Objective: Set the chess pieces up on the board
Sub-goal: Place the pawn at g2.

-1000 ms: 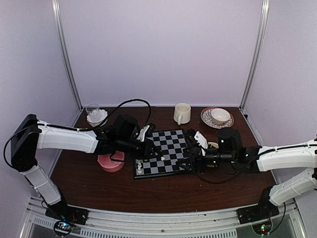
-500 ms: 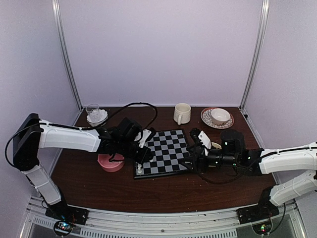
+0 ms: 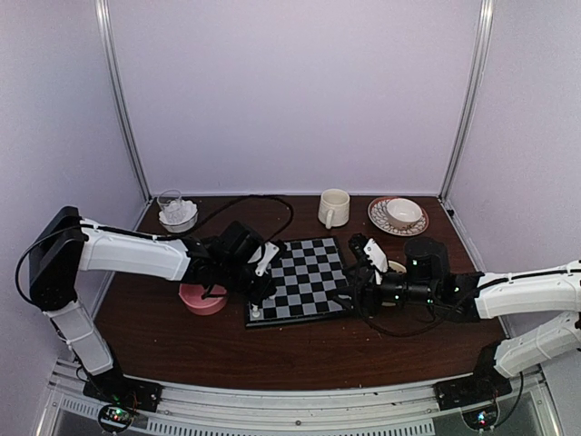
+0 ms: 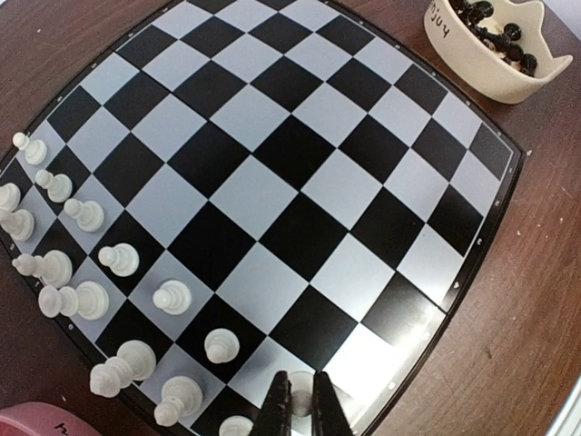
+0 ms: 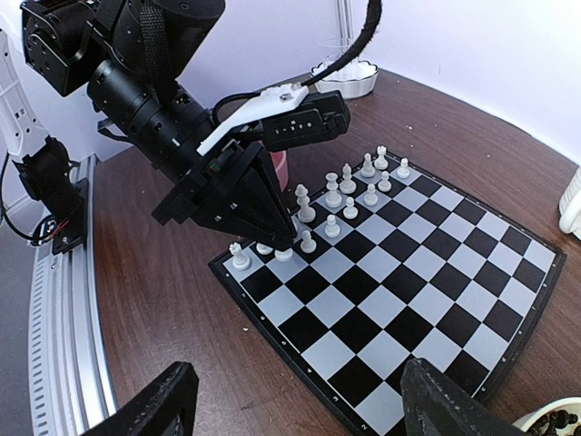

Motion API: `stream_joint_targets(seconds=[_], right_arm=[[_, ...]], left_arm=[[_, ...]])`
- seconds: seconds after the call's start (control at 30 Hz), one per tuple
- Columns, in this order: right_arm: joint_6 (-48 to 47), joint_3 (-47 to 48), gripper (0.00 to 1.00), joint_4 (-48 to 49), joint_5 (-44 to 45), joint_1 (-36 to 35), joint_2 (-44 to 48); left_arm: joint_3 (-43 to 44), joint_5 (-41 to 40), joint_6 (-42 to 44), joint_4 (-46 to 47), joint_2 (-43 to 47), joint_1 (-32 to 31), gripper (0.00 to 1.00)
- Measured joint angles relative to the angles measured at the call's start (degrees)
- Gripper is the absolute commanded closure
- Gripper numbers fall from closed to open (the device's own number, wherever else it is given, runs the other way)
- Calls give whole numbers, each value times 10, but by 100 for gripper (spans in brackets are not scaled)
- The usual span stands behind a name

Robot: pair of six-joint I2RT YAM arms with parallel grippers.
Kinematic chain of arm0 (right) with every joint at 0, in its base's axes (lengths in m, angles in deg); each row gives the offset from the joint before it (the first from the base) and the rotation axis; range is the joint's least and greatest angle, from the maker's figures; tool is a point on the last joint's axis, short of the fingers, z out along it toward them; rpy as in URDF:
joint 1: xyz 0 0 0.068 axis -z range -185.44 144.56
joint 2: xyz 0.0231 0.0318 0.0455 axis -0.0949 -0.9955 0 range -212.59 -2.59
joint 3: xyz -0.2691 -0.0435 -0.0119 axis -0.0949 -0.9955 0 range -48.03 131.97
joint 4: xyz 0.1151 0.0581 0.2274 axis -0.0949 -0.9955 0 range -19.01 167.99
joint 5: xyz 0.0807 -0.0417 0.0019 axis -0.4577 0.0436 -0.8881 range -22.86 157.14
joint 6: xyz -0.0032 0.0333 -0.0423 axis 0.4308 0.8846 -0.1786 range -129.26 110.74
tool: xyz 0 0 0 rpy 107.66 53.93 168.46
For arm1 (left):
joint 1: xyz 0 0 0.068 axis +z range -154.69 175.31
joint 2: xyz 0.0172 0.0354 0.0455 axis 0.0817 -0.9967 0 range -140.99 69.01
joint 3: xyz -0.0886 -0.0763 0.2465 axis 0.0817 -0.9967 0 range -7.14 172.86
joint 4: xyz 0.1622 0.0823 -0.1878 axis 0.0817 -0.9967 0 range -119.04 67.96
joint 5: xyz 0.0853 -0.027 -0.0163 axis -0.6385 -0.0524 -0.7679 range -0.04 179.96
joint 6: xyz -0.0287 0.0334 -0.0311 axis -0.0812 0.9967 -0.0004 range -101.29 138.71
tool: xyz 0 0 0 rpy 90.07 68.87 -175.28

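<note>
The board (image 3: 304,272) lies at mid-table, seen closer in the left wrist view (image 4: 300,182) and the right wrist view (image 5: 408,291). Several white chess pieces (image 4: 82,300) stand in two rows along its left side (image 5: 349,195). My left gripper (image 4: 298,413) is shut on a white pawn (image 4: 300,400) over a pale square in the second row near the board's front corner (image 5: 284,254). Whether the pawn's base touches the square, I cannot tell. My right gripper (image 5: 300,409) hangs open and empty over the board's right edge (image 3: 352,289).
A cream bowl of black pieces (image 4: 490,45) sits just off the board's right side. A pink bowl (image 3: 201,297) is at the board's left. At the back stand a glass (image 3: 175,211), a cream mug (image 3: 333,207) and a cup on a saucer (image 3: 399,214).
My left gripper has moved left and nearer along the board's front-left side, carrying the pawn down toward the second row. The right arm has shifted slightly.
</note>
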Motion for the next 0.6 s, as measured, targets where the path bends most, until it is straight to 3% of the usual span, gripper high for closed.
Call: stream_joint_targets(seconds=[0.6], right_arm=[[1,0,19,0,0,0,0]], left_arm=[[25,-18,14,-35,-45,0,100]])
